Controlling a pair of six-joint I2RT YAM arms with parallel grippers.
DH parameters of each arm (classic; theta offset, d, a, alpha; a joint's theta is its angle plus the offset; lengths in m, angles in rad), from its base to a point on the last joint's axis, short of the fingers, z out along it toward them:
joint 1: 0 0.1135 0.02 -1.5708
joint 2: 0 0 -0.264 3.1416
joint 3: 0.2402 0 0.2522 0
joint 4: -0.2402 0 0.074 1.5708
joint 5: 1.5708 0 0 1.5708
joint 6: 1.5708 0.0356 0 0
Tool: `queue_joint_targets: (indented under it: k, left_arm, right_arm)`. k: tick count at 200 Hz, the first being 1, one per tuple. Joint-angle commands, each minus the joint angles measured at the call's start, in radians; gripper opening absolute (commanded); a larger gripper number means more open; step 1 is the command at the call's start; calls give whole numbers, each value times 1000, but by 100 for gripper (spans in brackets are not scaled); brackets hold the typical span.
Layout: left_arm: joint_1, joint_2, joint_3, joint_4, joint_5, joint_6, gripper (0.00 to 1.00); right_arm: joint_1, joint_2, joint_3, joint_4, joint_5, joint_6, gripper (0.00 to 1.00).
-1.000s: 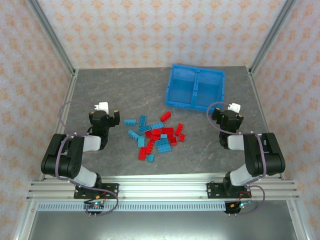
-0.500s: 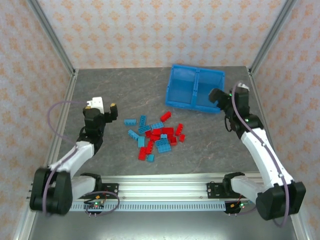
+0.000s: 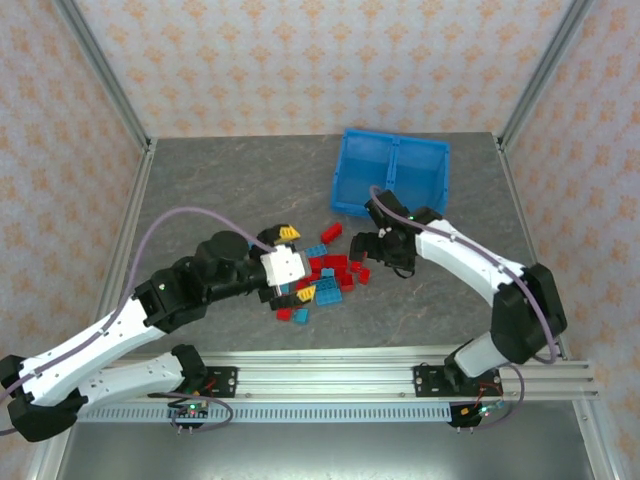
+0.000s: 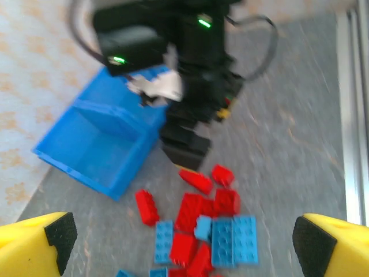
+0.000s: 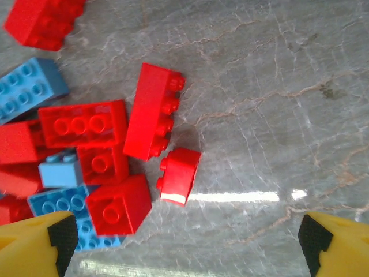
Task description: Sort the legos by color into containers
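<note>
The legos (image 3: 325,270) lie in a loose pile on the grey counter (image 3: 220,180), near its middle, with red and light blue bricks mixed together and several touching or overlapping. The blue bin (image 3: 345,190) sits on the far right part of the counter, just beyond the pile. Its two compartments lie side by side, split by a central wall.

The left pincer (image 3: 297,262) reaches in from the near left and hovers over the pile's left edge. Its yellow-tipped fingers (image 3: 287,233) are spread wide and nothing is between them. From the left wrist, the pincer (image 4: 184,242) looks across the bricks toward the bin (image 4: 98,150), with the other arm in between.

The right pincer (image 3: 368,240) hangs at the pile's right edge, between the bricks and the bin. Its jaws are also wide apart and empty. The right wrist view shows this pincer (image 5: 185,234) close above the counter. A small red brick (image 5: 179,176) lies beside a longer red brick (image 5: 154,109) tipped on its side, and blue bricks (image 5: 29,89) lie to their left.
</note>
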Motion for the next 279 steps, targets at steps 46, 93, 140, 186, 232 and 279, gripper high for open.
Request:
queue_joint_targets:
  k: [46, 93, 140, 186, 232, 279]
  left_arm:
    - [0, -42, -182, -25, -89, 155, 100]
    - [-1, -116, -254, -1, -126, 159, 100]
    - [1, -160, -280, 42, -134, 164, 100]
    - [7, -154, -282, 19, -183, 181, 100]
    - [12, -133, -278, 24, -179, 175, 100]
    - [12, -129, -282, 12, -199, 188, 100]
  right_arm:
    - [36, 277, 113, 135, 57, 119, 78]
    - [36, 322, 75, 179, 110, 164, 39]
    - [36, 176, 42, 197, 194, 138, 19]
    - [30, -77, 122, 104, 373, 32, 19]
    - [-195, -8, 272, 120, 419, -116, 20]
    - [-337, 323, 515, 103, 341, -170, 19]
